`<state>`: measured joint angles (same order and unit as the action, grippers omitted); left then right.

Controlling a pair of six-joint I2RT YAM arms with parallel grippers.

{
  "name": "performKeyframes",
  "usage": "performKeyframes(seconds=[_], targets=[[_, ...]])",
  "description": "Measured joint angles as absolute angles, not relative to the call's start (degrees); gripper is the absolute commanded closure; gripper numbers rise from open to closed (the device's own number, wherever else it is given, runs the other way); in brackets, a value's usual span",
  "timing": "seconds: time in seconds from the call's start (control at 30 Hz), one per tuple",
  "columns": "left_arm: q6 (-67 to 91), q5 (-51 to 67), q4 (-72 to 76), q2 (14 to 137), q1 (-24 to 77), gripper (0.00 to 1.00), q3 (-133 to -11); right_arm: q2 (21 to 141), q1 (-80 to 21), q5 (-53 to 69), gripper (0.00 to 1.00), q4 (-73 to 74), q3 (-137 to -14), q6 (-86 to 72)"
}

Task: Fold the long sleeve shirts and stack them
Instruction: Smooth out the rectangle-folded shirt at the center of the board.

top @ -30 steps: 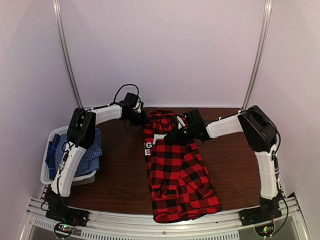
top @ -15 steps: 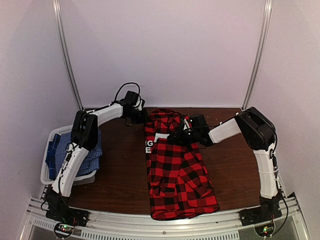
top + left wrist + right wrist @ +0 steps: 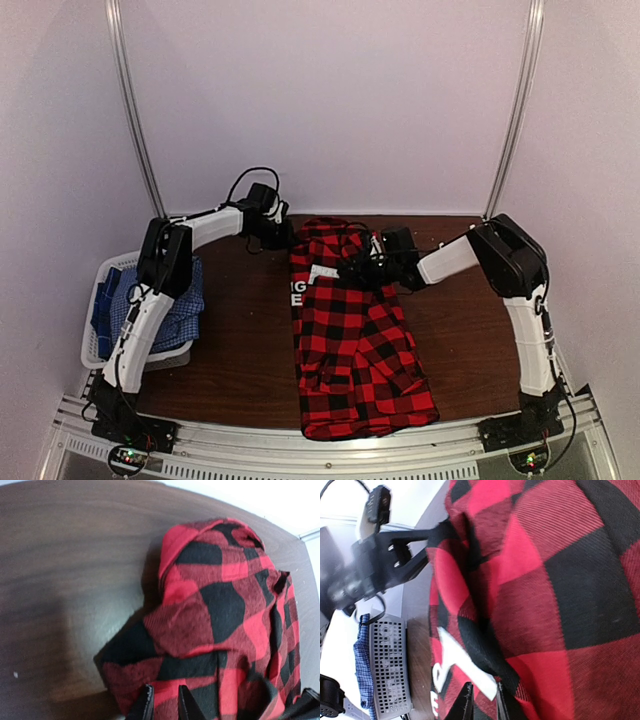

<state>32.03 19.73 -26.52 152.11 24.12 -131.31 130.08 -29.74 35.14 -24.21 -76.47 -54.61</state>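
The plaid shirt (image 3: pixel 355 340) lies lengthwise on the desk (image 3: pixel 240 330), its collar end bunched at the far side. There the left tool (image 3: pixel 164 690) pinches a fold, and the right tool (image 3: pixel 483 687), fingers nearly together, seems to pinch cloth by the white label (image 3: pixel 470 672). The check shirt (image 3: pixel 185 300) sits in the basket (image 3: pixel 95 330) at the left.

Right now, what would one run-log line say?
both jaws: shut on red plaid shirt | shirt: far end bunched | blue check shirt: in basket
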Motion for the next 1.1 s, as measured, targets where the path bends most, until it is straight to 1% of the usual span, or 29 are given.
performKeyframes(seconds=[0.2, 0.33, 0.47, 0.53, 0.7, 0.87, 0.97, 1.1], targets=[[32.1, 19.8, -25.2, 144.1, 24.2, 0.74, -121.1, 131.7, -29.0, 35.5, 0.81, -23.8, -78.2, -55.8], [32.3, 19.7, -23.2, 136.2, 24.7, 0.71, -113.8, 131.7, -28.9, 35.5, 0.81, -22.7, -78.6, -55.4], [33.2, 19.5, -20.5, 127.3, 25.8, 0.7, -105.6, 130.8, -28.9, 34.9, 0.76, -20.5, -78.7, -52.5], [33.9, 19.5, -18.3, 122.5, 26.7, 0.7, -99.9, 129.3, -28.9, 34.0, 0.71, -18.5, -78.3, -50.5], [35.7, 19.5, -14.1, 112.9, 29.4, 0.67, -84.8, 120.8, -28.8, 31.4, 0.62, -13.7, -74.5, -45.1], [38.0, 19.6, -11.5, 107.4, 32.2, 0.65, -71.1, 108.5, -28.8, 28.5, 0.52, -11.5, -68.2, -40.1], [39.2, 19.7, -10.5, 105.6, 33.1, 0.64, -65.2, 102.6, -28.8, 26.7, 0.46, -11.3, -64.0, -38.6], [40.2, 19.8, -9.5, 105.0, 33.3, 0.62, -61.9, 95.9, -28.8, 24.3, 0.41, -10.2, -57.2, -36.9]])
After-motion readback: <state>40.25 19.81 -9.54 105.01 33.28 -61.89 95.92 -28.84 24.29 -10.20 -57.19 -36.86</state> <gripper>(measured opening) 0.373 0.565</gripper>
